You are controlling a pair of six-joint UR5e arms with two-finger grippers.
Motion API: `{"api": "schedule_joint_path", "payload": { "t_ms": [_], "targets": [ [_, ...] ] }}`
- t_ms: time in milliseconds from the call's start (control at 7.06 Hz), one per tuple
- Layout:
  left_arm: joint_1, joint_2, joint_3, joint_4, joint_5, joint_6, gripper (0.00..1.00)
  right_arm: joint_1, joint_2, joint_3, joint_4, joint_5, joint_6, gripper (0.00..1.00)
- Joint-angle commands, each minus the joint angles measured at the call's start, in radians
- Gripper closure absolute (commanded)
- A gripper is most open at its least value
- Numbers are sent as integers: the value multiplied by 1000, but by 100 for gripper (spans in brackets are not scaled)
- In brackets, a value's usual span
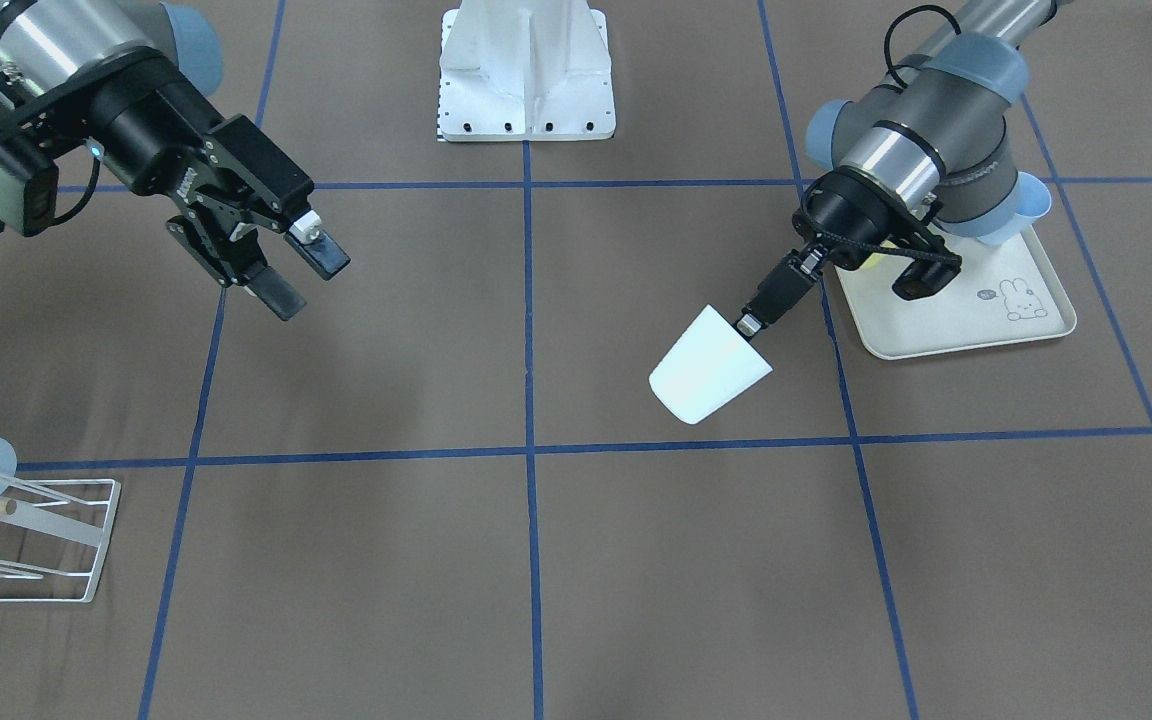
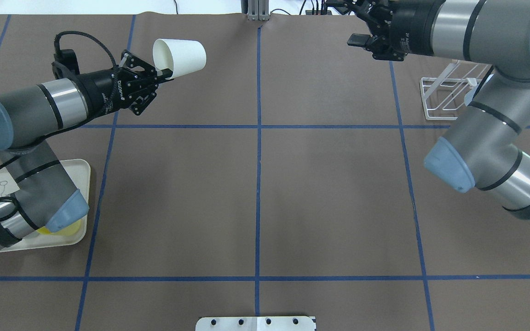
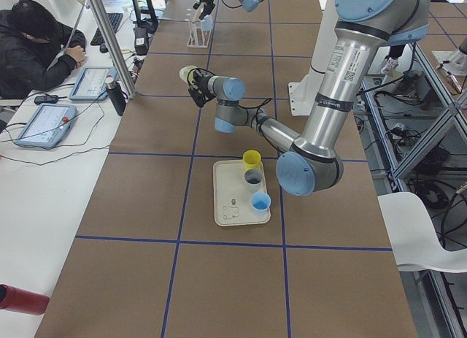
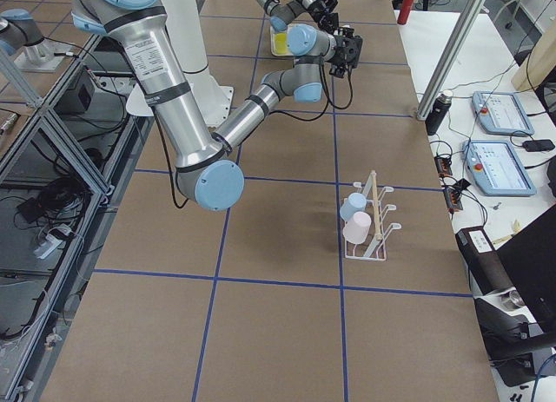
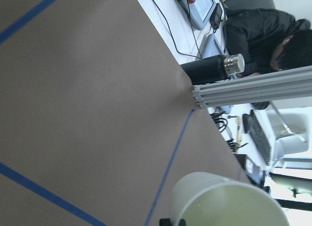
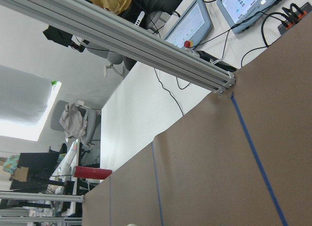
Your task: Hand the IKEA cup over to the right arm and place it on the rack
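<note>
We hold the white cup point(image 1: 708, 365) aloft, pinched by its rim in our left gripper point(image 1: 748, 325), well apart from our right gripper point(image 1: 306, 280), whose jaws gape empty, so handover and placing on the rack point(image 1: 61, 527) both remain.

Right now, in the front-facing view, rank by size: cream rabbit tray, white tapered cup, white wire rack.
Cream rabbit tray
White wire rack, cut off by frame
White tapered cup, held raised, so unsure

Left gripper point(image 1: 748, 325) has its jaws pinched on the cup point(image 1: 708, 365) rim; right gripper point(image 1: 308, 280) faces it, well apart, jaws open.
</note>
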State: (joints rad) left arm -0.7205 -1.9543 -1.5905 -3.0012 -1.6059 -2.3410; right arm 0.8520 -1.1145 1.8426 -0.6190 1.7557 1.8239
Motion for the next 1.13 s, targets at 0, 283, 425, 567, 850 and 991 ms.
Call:
{"api": "schedule_joint_path", "payload": {
  "t_ms": [0, 283, 425, 567, 850, 991],
  "targets": [
    [68, -59, 10, -163, 99, -186, 100, -103, 11, -42, 178, -183, 130, 0],
    [165, -116, 14, -231, 223, -216, 100, -126, 25, -43, 225, -222, 187, 0],
    [171, -142, 14, -245, 239, -231, 100, -129, 28, -43, 225, -222, 190, 0],
    [171, -170, 24, -246, 251, -297, 100, -131, 28, -46, 225, -222, 195, 0],
    [196, -224, 50, -246, 305, -308, 100, -131, 30, -51, 225, -228, 195, 0],
    [203, -262, 97, -243, 313, -302, 100, -133, 31, -55, 225, -228, 195, 0]
  ]
}}
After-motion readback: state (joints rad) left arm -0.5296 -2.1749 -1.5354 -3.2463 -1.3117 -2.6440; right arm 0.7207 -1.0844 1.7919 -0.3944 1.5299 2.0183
